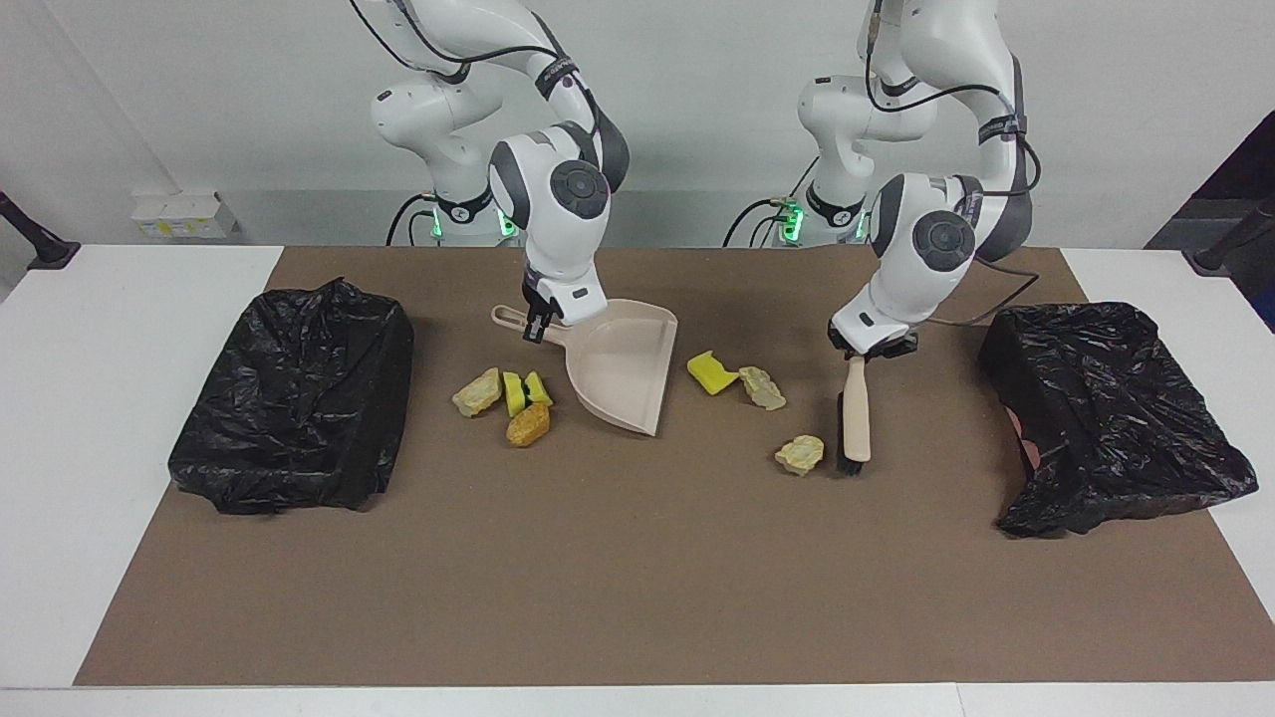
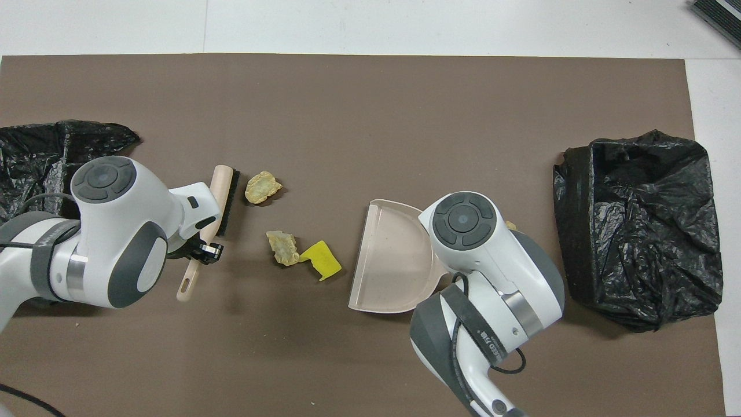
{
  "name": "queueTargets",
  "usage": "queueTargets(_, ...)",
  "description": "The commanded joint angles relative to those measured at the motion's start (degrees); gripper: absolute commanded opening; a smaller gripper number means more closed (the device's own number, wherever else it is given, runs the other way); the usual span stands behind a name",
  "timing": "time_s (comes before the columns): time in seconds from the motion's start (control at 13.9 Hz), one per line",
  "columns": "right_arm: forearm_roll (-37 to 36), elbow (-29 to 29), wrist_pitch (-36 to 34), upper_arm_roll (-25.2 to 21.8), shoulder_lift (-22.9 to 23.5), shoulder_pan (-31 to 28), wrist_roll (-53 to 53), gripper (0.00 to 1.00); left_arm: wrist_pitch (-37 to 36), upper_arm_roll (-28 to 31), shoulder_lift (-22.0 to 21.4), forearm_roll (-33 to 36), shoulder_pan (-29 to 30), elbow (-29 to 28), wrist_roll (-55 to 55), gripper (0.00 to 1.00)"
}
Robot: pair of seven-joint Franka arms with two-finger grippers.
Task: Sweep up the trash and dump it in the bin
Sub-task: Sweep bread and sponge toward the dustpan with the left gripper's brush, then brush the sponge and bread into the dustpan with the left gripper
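My right gripper is shut on the handle of the beige dustpan, whose mouth faces the left arm's end of the table. Between pan and brush lie trash pieces: a yellow sponge, a beige lump beside it and another lump. My left gripper is shut on the wooden brush, bristles down beside that lump. More trash sits by the pan's back, toward the right arm's end.
Two bins lined with black bags stand on the brown mat, one at the right arm's end, one at the left arm's end. The brush hangs close to the latter.
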Motion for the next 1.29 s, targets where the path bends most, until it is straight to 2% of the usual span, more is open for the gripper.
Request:
queueTargets(0.0,-1.38,-4.99,1.65,0.72,-4.19,0.28,6.51,0.0,0.19,-0.61,0.72,0.98,-1.03,0.09,0.96,0.0)
queueTargets(0.14,-1.38,-8.06,6.29,0.72,-5.77,2.74,13.56,0.0,0.71,-0.71,-0.86,0.89,-4.27,-2.27,-0.09,0.0)
queueTargets(0.36,-1.47,-8.69,7.02,0.72,-5.78,4.41,15.52,0.0,3.52,-0.79,-4.2,0.8,-8.84,-7.81,-5.18,0.0)
queueTargets(0.5,-2.08,-8.87,6.84,0.72,-5.87,5.81,15.52,0.0,3.18,-0.97,-5.17,0.11,-12.61,-8.79,-9.48,0.0)
queueTargets(0.58,-2.78,-9.39,7.02,0.72,-5.78,5.91,15.69,0.0,3.09,-1.06,-5.52,-1.03,-14.46,-8.97,-11.42,0.0)
queueTargets(0.93,-3.22,-9.92,6.76,0.72,-5.78,6.26,15.78,0.0,1.06,-1.06,-6.49,-15.07,-22.72,-8.27,-13.01,0.0)
queueTargets(1.08,-3.22,-9.92,6.49,0.72,-5.78,6.26,15.78,0.0,-0.24,-1.14,-6.06,-19.83,-24.14,-6.61,-13.98,0.0)
queueTargets(1.22,-3.22,-9.92,6.49,0.72,-5.78,6.26,15.78,0.0,-3.58,-0.97,-6.49,-20.38,-23.27,-4.76,-13.9,0.0)
